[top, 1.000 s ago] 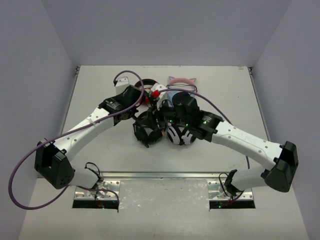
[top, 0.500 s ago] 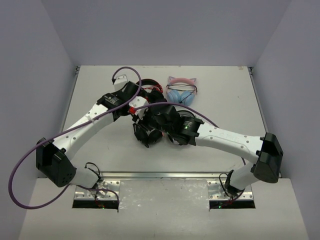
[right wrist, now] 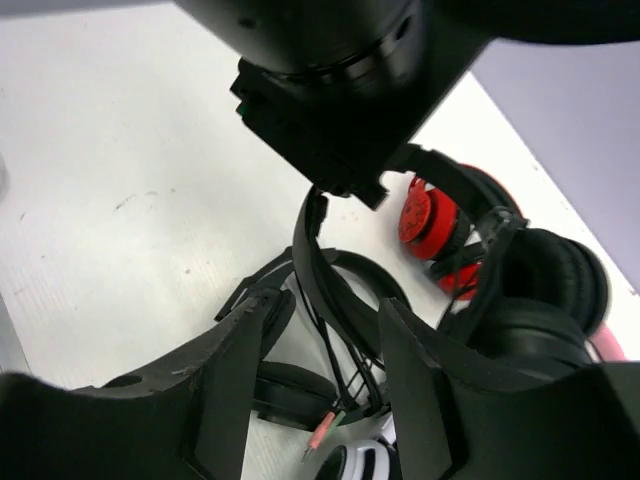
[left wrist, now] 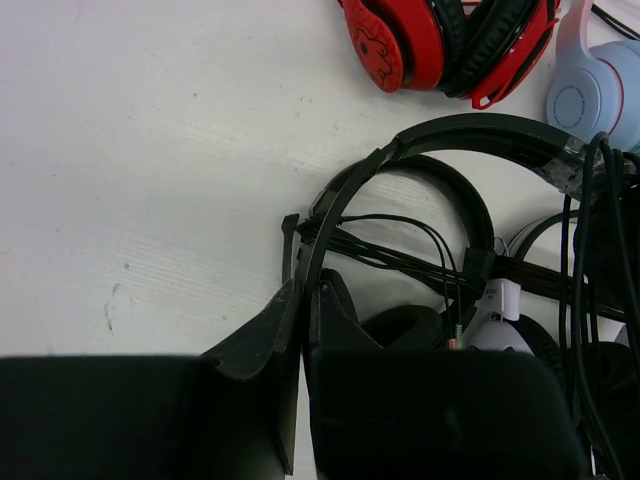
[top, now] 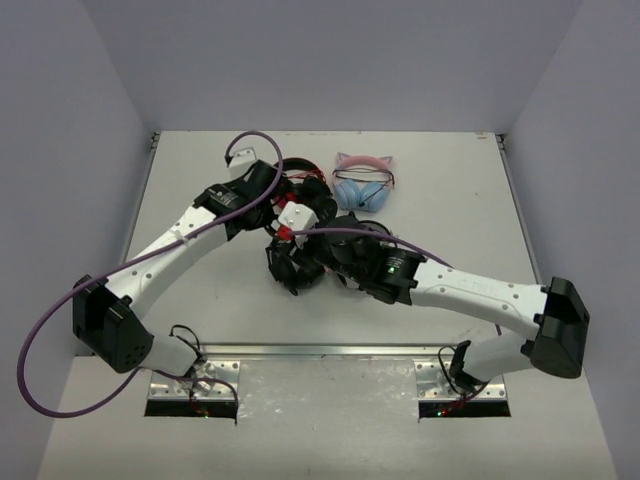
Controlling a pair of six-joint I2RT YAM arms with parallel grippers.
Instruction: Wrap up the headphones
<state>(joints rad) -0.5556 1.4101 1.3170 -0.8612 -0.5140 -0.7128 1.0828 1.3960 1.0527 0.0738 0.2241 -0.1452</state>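
From above, both wrists cover the pile in the middle of the table (top: 450, 200), so the headphones (top: 292, 268) read only as a dark tangle. Their cups cannot be told from the bulkier black pair (right wrist: 550, 290). The left gripper (left wrist: 303, 296) has its fingers pressed together on the thin, flat black headband (right wrist: 312, 255), which curves down from its tips. The right gripper (right wrist: 330, 305) has its fingers apart, the band passing through the gap; whether either touches it is unclear. Thin black cable (left wrist: 400, 257) crosses inside the arc, its far end lost from sight. Glossy red-and-black headphones (left wrist: 400, 40) and a pastel pink-and-blue pair (top: 362, 182) lie beyond, cut off in the wrist views
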